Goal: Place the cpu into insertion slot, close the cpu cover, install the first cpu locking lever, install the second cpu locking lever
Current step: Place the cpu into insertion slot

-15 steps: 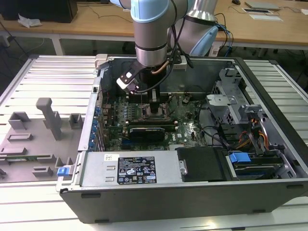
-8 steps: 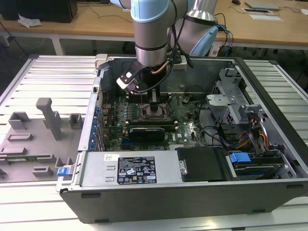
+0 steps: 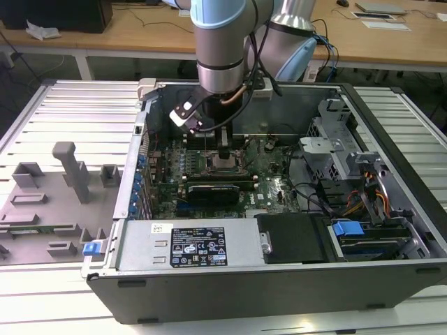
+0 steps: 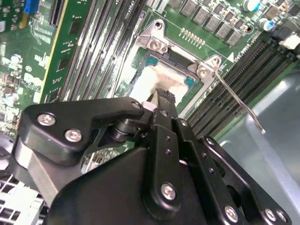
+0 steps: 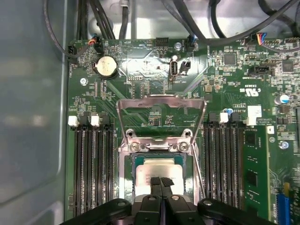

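A white slatted table carries an open computer case, and the arm reaches down into it over the green circuit board. In the first wrist view the cpu cover stands raised behind the insertion slot, where the cpu lies seated. The gripper, fingers pressed together, hangs just over the cpu's top; contact cannot be told

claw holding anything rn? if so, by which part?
Nothing held, as far as shows. The claw is shut, tips together over the top of the cpu, which lies in the insertion slot. The cpu cover stands open.
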`<state>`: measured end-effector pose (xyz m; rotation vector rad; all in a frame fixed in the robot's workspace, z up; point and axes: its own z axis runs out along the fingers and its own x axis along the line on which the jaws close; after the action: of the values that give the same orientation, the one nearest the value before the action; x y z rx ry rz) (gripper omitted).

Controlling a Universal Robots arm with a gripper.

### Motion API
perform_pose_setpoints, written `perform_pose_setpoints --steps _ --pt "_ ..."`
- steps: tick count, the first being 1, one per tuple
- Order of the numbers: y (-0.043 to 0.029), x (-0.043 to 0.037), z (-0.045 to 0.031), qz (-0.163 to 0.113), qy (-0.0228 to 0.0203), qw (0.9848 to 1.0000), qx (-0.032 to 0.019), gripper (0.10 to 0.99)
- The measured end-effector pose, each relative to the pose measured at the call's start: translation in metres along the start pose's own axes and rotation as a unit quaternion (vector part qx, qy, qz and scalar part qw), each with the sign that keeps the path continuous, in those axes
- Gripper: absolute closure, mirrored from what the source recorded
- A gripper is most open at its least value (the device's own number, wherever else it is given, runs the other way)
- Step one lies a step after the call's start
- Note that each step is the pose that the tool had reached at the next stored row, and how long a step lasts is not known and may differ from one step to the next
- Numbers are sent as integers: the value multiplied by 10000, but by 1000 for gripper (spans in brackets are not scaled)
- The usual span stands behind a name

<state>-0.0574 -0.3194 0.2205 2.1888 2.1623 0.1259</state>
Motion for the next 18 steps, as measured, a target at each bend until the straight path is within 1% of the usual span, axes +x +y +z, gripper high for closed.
perform_pose_setpoints --steps 2,4,7,8,9,11,18 --pt "6 1 -55 0 -1 10000 0 980" --pt "16 2 -158 -1 -4 10000 0 980" --pt "27 4 -262 -1 -8 10000 0 980" --pt "35 5 -339 -1 -12 10000 0 980" --pt "38 5 -370 -1 -13 10000 0 980" --pt "41 6 -403 -2 -13 10000 0 980" --pt "43 6 -415 -1 -13 10000 0 980"
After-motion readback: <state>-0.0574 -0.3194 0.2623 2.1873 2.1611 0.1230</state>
